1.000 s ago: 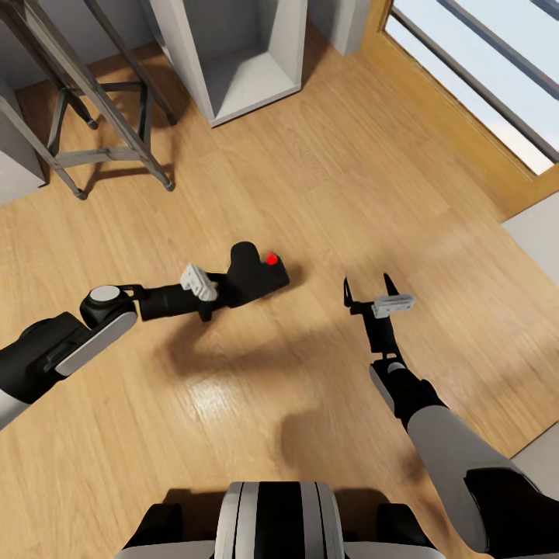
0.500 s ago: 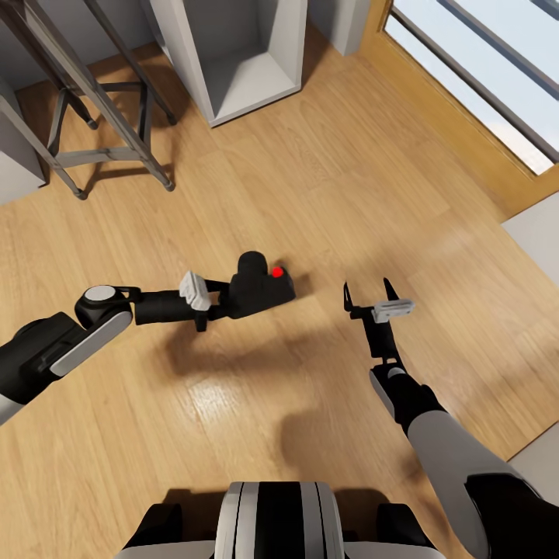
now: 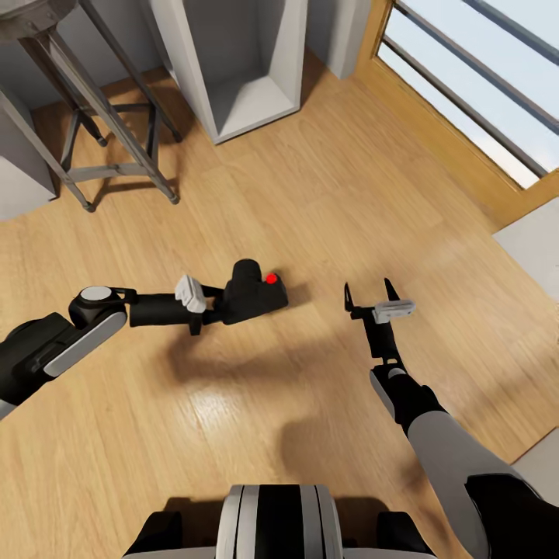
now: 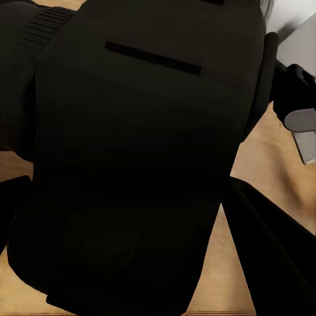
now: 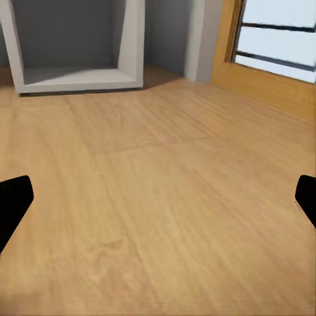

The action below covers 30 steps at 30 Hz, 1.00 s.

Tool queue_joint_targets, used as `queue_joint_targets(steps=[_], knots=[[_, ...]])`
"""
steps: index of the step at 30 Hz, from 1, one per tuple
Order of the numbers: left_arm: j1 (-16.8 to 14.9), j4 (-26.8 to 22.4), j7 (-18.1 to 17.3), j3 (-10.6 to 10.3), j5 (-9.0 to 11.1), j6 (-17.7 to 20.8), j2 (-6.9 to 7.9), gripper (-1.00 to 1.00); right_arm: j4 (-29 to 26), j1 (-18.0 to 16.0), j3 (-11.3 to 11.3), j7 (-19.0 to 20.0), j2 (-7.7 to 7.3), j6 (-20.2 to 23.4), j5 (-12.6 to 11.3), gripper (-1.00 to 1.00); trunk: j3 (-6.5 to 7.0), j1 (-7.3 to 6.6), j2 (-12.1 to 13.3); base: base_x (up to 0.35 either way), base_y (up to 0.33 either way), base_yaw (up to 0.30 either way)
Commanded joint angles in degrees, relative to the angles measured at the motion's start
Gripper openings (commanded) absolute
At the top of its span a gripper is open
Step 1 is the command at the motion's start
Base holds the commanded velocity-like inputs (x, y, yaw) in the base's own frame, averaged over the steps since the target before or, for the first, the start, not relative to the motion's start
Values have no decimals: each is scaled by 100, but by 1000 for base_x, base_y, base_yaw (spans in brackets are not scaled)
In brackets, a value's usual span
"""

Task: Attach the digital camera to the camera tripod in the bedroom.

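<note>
At the centre of the head view, the left gripper (image 3: 220, 301) is holding the digital camera (image 3: 253, 291) above the light wood floor (image 3: 326, 186), its jaws clamped on the black body, whose red button (image 3: 270, 278) is facing up. In the left wrist view the digital camera (image 4: 138, 158) is blocking nearly everything, with dark fingers (image 4: 270, 253) flanking it. At centre right, the right gripper (image 3: 367, 296) is hanging over bare boards with its jaws apart and nothing between them; the right wrist view is showing its fingertips (image 5: 13, 204) at the frame's edges. In the upper left of the head view, a metal-legged stand (image 3: 93, 116) is standing beside a white cube shelf (image 3: 233, 62). An oak door (image 3: 466, 124) with frosted stripes is occupying the upper right.
</note>
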Motion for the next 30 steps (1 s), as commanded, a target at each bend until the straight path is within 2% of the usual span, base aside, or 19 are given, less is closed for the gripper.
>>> queue_joint_targets(steps=[1, 8, 12, 13, 14, 18, 19, 24, 28, 30], knots=[[-7, -20, -27, -22, 100, 74, 24, -100, 5, -2, 12, -11, -4, -13, 12, 100, 20, -3, 0, 0, 0, 0], [-7, -246, -133, -86, 263, 110, 52, -100, 10, -2, 5, -14, -4, -19, 6, 100, 175, -21, 10, 0, 0, 0], [-7, -325, -150, -291, 286, 77, 100, -100, 11, -2, -32, -14, -4, -21, 4, 100, 263, -31, 15, 0, 0, 0], [-7, -355, -155, -453, 292, 58, 149, -100, 11, -2, -62, -14, -4, -21, 2, 100, 286, -34, 16, 0, 0, 0], [-7, -367, -157, -532, 294, 45, 178, -100, 11, -2, -75, -14, -4, -21, 2, 100, 308, -37, 18, 0, 0, 0], [-7, -399, -161, -743, 321, -78, 312, -100, 11, -2, -122, -14, -4, -20, -7, 100, 396, -47, 23, 0, 0, 0], [-7, -448, -159, -796, 343, -188, 389, -100, 11, -2, -127, -18, -4, -18, -16, 100, 419, -50, 24, 0, 0, 0], [-7, -633, -150, -864, 416, -400, 556, -100, 11, -2, -140, -87, -4, -17, -93, 100, 529, -62, 31, 0, 0, 0], [-7, -770, -136, -895, 645, -513, 682, -100, 11, -3, -146, -277, -4, -13, -247, 100, 618, -73, 36, 0, 0, 0], [-7, -813, -133, -900, 736, -527, 699, -100, 11, -3, -147, -280, -4, -9, -269, 100, 662, -78, 39, 0, 0, 0]])
